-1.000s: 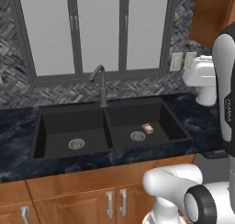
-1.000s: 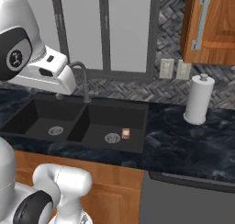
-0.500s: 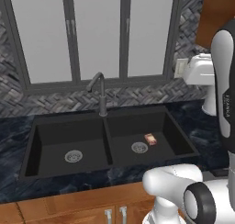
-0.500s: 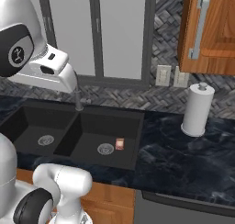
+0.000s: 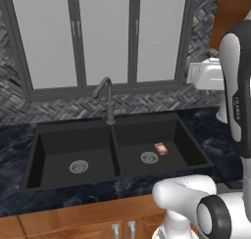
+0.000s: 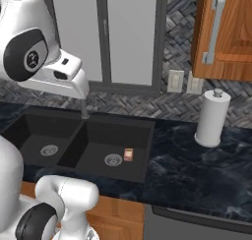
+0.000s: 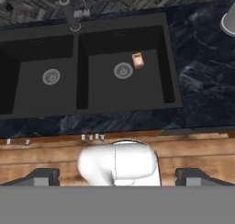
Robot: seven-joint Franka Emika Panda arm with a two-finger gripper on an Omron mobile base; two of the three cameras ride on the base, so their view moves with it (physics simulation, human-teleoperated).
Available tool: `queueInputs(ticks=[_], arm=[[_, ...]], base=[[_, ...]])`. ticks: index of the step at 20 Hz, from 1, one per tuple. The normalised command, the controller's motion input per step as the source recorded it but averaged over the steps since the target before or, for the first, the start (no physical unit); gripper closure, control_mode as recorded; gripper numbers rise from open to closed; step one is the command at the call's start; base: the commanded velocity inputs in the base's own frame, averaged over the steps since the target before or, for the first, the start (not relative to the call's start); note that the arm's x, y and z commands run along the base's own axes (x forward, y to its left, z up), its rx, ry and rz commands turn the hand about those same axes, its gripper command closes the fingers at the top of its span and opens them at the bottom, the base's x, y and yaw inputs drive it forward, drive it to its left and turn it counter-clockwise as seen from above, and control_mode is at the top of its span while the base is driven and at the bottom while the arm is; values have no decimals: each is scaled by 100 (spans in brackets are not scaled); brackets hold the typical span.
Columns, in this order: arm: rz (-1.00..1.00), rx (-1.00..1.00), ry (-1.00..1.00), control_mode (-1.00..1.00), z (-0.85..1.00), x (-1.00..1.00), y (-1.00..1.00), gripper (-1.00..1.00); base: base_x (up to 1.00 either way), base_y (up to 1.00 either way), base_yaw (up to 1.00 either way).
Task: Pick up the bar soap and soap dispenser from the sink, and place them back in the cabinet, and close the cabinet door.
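The bar soap (image 5: 161, 148) (image 6: 128, 154) (image 7: 137, 60), a small pinkish block, lies on the floor of the right basin of the black sink (image 5: 122, 128) (image 6: 147, 123) (image 7: 170, 58), just beside the round drain (image 5: 149, 157). My gripper (image 7: 118, 178) hangs high above the counter's front edge, looking down on the sink; its two dark fingertips (image 7: 42, 177) stand wide apart, open and holding nothing. The white hand (image 6: 59, 74) hovers well in front of the faucet. The cabinet door (image 6: 226, 32) with its silver bar handle (image 6: 214, 30) is up at the right. The soap dispenser is out of view.
A dark curved faucet (image 5: 105, 98) rises behind the divider between the basins. A white paper towel roll (image 6: 211, 118) stands on the dark marble counter (image 6: 197, 170) right of the sink. Grey-framed windows (image 5: 105, 37) fill the wall behind. Wood base cabinets (image 7: 46, 147) run below the counter.
The whole picture has shifted as the cameras moved: the sink sits lower and nearer in both base views. The soap stays at its spot beside the drain. The gripper remains open.
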Motion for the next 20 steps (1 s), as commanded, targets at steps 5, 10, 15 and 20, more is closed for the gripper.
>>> queueInputs(ticks=[5,10,15,20], arm=[[0,0,0,-100,-45,74,-26,-100],[0,0,0,-100,-54,71,-15,-100],[0,-5,0,-100,-58,68,-1,-100],[0,-6,0,-100,-53,71,0,-100]], base=[[0,0,0],[0,0,0],[0,0,0],[0,0,0]])
